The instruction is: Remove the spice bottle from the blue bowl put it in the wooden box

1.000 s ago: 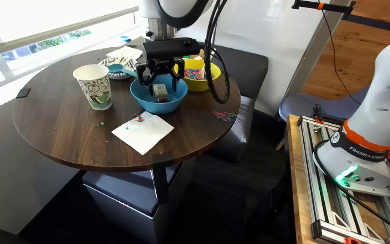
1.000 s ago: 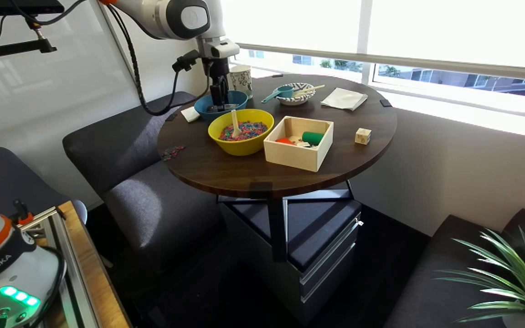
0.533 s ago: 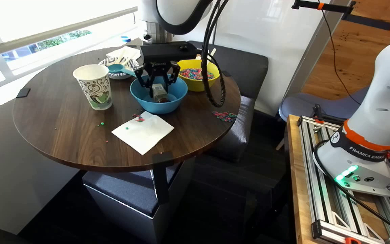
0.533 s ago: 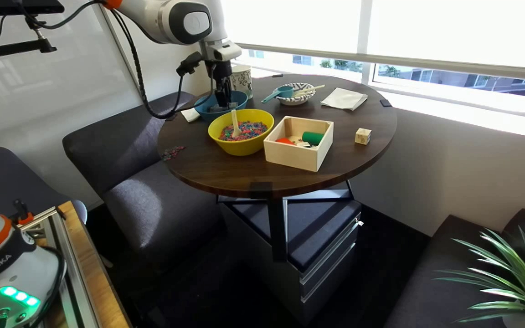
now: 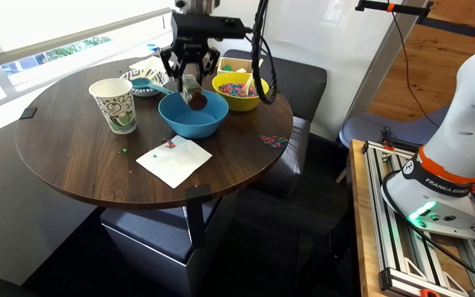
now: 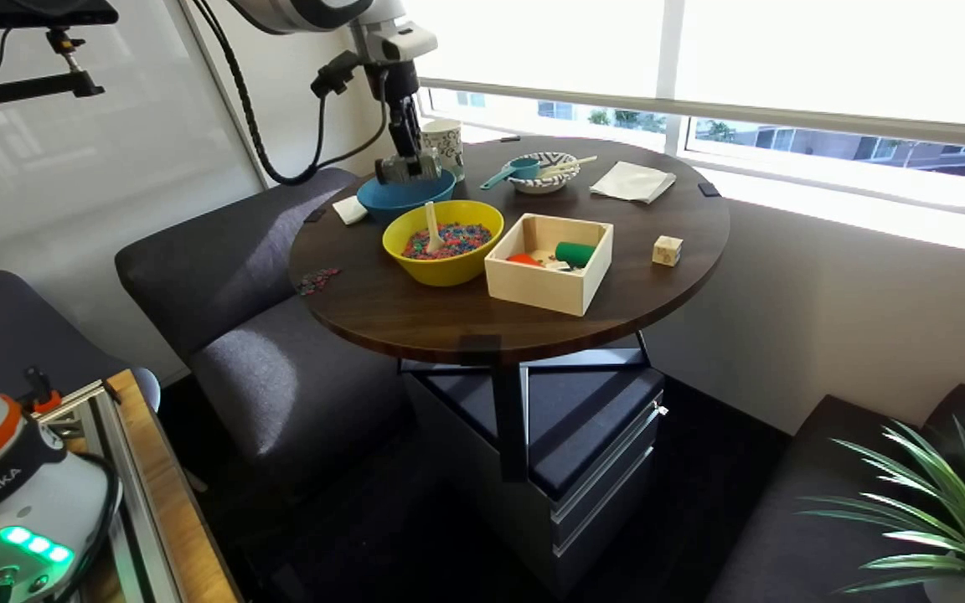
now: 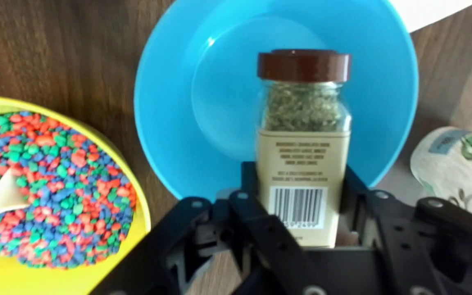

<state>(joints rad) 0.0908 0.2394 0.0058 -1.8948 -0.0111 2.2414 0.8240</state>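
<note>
The spice bottle point(image 7: 301, 107) has a brown cap, green flakes behind clear glass, and a cream label with a barcode. My gripper point(image 7: 301, 182) is shut on its label part, one finger on each side. In an exterior view the bottle point(image 5: 191, 91) lies tilted in the grip, cap toward that camera, above the blue bowl point(image 5: 192, 126). Seen from the wrist, the blue bowl point(image 7: 166, 102) is bare inside where it shows. The wooden box point(image 6: 537, 289) stands beyond the yellow bowl and holds a green cylinder and a red piece.
Between blue bowl and box stands a yellow bowl point(image 6: 441, 272) of coloured pebbles with a white spoon. A paper cup point(image 5: 116, 107), a patterned bowl point(image 6: 543, 182) with a blue scoop, napkins point(image 5: 174, 161) and a small wooden block point(image 6: 667, 250) share the round table.
My gripper has closed on the spice bottle, which was down in the blue bowl, and has lifted it above the rim. The bowls and box have stayed put.
</note>
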